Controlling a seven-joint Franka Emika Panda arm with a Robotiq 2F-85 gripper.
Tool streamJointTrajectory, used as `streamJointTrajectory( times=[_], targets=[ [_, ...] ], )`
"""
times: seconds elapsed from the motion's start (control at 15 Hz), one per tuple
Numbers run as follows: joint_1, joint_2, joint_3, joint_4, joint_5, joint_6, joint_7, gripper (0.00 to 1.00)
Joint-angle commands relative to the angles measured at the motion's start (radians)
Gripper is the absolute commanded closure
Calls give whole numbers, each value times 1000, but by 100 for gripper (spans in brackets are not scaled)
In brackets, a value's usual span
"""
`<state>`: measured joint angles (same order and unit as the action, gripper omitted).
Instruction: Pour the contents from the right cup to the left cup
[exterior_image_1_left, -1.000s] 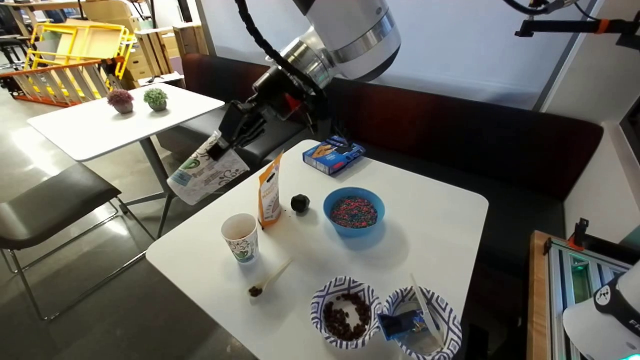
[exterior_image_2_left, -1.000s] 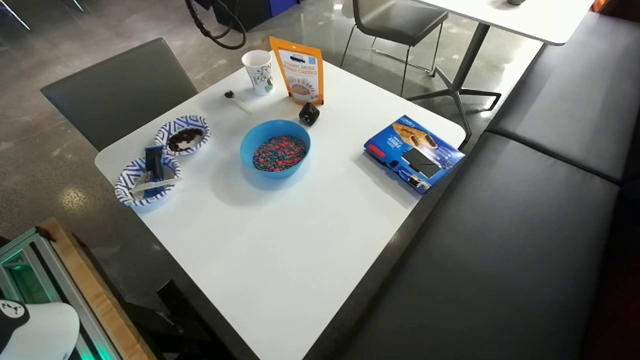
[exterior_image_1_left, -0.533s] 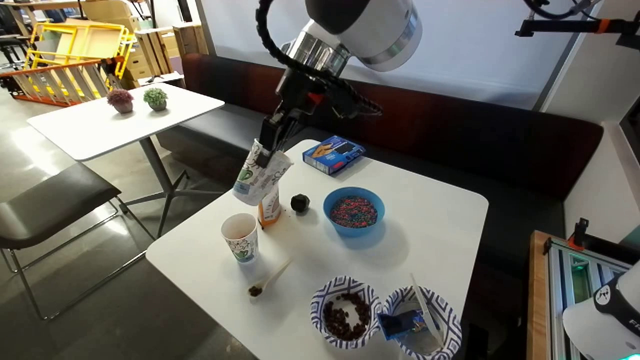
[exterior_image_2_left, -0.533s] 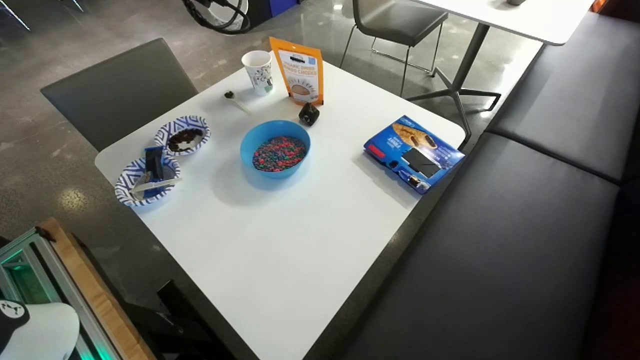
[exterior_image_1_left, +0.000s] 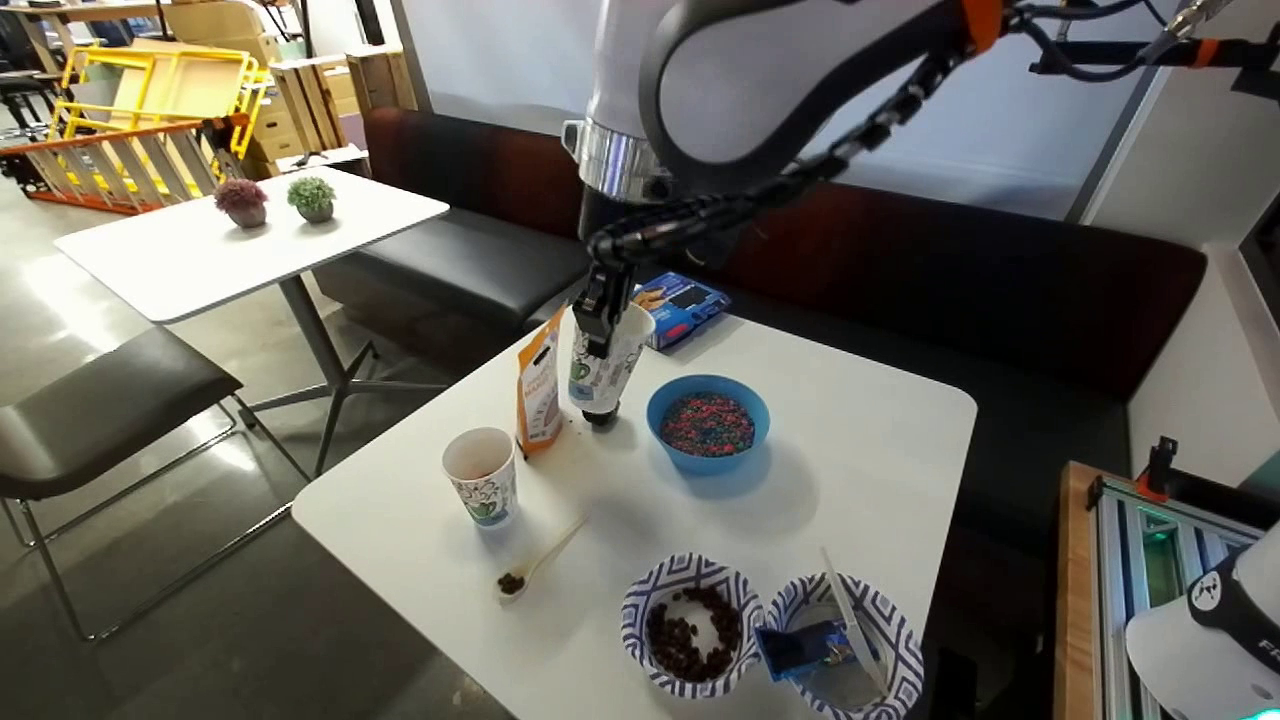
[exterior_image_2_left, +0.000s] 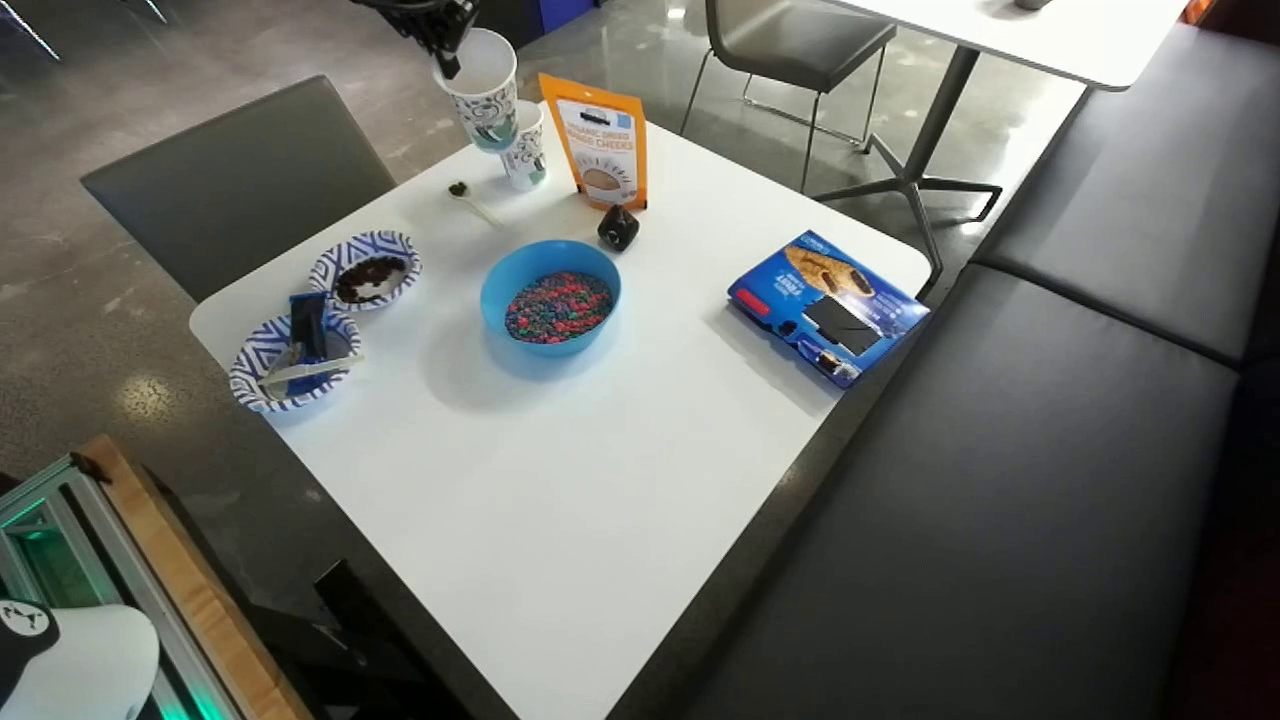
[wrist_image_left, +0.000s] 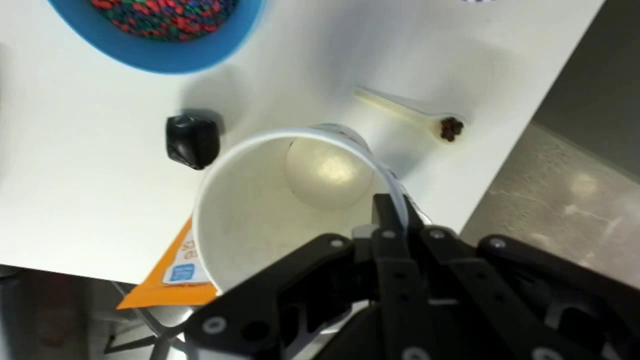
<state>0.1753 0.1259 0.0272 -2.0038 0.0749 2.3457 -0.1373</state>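
The white table (exterior_image_1_left: 870, 430) carries the left cup (exterior_image_1_left: 484, 490), upright. The end effector (wrist_image_left: 398, 212) pinches the right cup (exterior_image_2_left: 483, 98) by its wall, aloft (inside, it looks nearly bare). Set down too close, it could topple the left cup or pouch (exterior_image_1_left: 541, 395). The left cup's fill is hard to make out.
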Motion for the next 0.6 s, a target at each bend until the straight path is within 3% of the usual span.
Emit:
streamJointTrajectory(
  times=[0.0, 0.33, 0.53],
  targets=[
    [-27, 3, 33, -2, -53, -6, 48, 97],
    [-26, 5, 34, -9, -88, -6, 79, 97],
    [-12, -1, 30, -45, -215, -94, 118, 99]
  ],
)
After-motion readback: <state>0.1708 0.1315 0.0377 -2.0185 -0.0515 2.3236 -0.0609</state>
